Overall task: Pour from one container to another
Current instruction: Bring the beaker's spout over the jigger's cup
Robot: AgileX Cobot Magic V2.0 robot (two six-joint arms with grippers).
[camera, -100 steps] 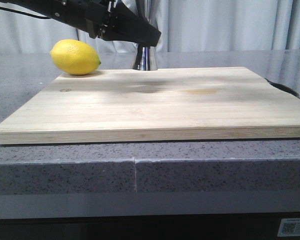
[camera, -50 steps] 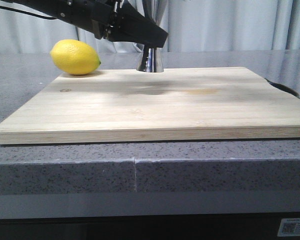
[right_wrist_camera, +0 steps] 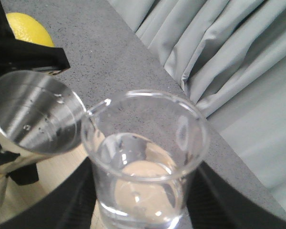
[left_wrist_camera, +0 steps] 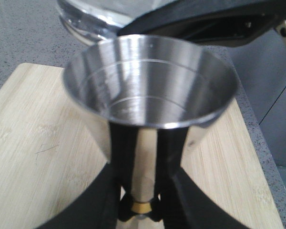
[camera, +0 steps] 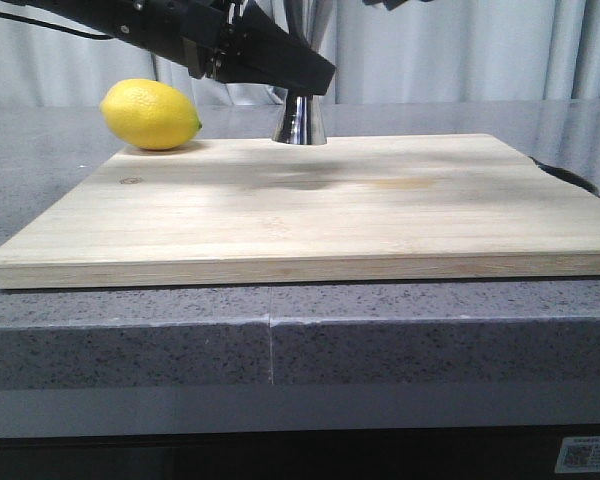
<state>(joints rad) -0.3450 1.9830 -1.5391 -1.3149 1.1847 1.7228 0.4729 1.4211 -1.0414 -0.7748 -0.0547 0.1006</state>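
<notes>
The steel jigger (camera: 300, 120) is held upright just above the back of the wooden board (camera: 310, 215). My left gripper (camera: 302, 80) is shut on its narrow waist. In the left wrist view the black fingers (left_wrist_camera: 123, 157) clamp just above the gold band (left_wrist_camera: 142, 206), and the open upper cup (left_wrist_camera: 150, 86) faces the camera. My right gripper (right_wrist_camera: 143, 202) is shut on the clear glass beaker (right_wrist_camera: 148, 157), holding it above and just beyond the jigger. The beaker's spout (right_wrist_camera: 99, 106) sits next to the jigger's rim (right_wrist_camera: 35, 114). A little clear liquid shows in the beaker's bottom. A few droplets cling inside the jigger.
A yellow lemon (camera: 150, 114) lies at the board's back left corner, close beside the left arm. The board rests on a grey speckled counter (camera: 280, 340). Grey curtains (camera: 460, 50) hang behind. Only a dark edge of the right gripper (camera: 392, 3) shows in the front view.
The jigger and left gripper shifted slightly right a second ago and have held still since. A dark edge of the right gripper now shows at the top of the front view.
</notes>
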